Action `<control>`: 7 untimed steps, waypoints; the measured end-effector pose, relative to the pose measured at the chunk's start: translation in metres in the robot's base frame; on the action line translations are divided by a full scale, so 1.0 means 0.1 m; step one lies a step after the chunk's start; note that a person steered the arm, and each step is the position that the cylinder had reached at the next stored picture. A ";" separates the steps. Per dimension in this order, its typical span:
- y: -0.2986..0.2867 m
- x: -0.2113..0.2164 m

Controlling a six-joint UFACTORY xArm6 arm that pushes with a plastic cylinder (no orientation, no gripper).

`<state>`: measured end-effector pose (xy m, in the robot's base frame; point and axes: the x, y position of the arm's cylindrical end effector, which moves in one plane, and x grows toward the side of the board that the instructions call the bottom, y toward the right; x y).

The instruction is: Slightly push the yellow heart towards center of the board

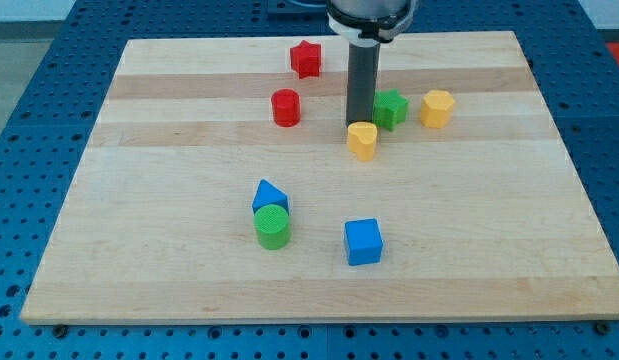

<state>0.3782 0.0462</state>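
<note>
Yellow heart point(363, 140) on counter point(189, 290), upper middle, right of centre. My tip point(360, 124) touching its top edge, rod upright above. No pincer on this arm; nothing clenched. Green star point(391, 108) just beside rod, view's right; yellow hexagon point(437, 108) beyond. Red cylinder point(285, 107) to view's left, red star point(306, 59) near top. Lower down: blue triangle point(269, 194) touching green cylinder point(272, 227); blue cube point(363, 241) apart

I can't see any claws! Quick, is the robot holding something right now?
No tool for grasping: the arm ends in a plain rod, holding nothing. My tip sits just above the yellow heart, at its top edge, beside the green block.
</note>
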 end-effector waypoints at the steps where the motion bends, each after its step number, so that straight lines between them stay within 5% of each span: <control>1: 0.00 0.00; 7: 0.40 0.16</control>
